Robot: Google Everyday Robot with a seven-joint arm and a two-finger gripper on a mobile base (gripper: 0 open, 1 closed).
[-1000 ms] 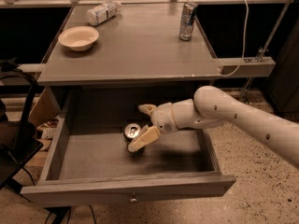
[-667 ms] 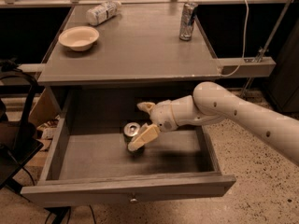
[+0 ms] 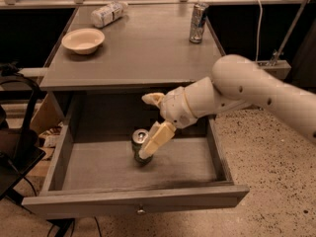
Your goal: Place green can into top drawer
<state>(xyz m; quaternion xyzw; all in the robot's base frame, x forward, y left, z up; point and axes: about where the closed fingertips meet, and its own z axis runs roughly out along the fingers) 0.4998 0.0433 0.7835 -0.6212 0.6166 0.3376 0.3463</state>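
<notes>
The green can (image 3: 138,141) stands upright on the floor of the open top drawer (image 3: 133,199), left of its middle, silver top showing. My gripper (image 3: 146,126) reaches in from the right, just above the can. Its fingers are spread wide apart. The lower finger (image 3: 157,138) lies across the can's right side and hides part of it. The upper finger (image 3: 152,98) is well clear above the can, near the tabletop's edge. The drawer is pulled fully out, its round knob (image 3: 141,211) at the front.
On the grey tabletop (image 3: 143,58) sit a cream bowl (image 3: 83,40) at the left, a clear plastic bottle (image 3: 107,14) lying at the back, and a tall slim silver-blue can (image 3: 198,22) at the back right. A black chair (image 3: 19,132) stands left of the drawer.
The upper finger has moved up, away from the can, and the gripper still stands wide open. The arm has risen a little. The can has stayed in place in the drawer.
</notes>
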